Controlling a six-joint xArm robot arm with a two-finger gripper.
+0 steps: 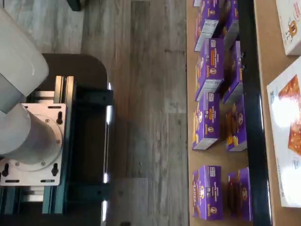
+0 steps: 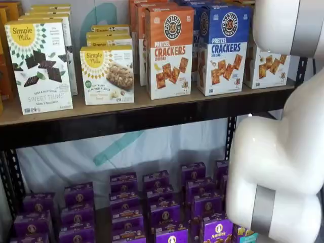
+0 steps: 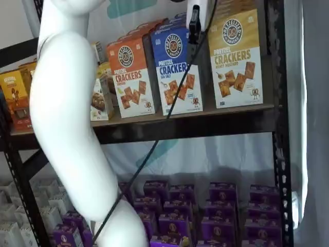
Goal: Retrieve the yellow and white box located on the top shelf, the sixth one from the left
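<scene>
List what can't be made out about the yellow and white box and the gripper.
- Yellow and white box: in a shelf view the arm hides its top and logo.
- Gripper: cut off by a shelf view's top edge. Only one dark finger shows, so open or shut cannot be told.
- Wrist view: no fingers show. A white box is cut by the edge and washed out by glare.
</scene>
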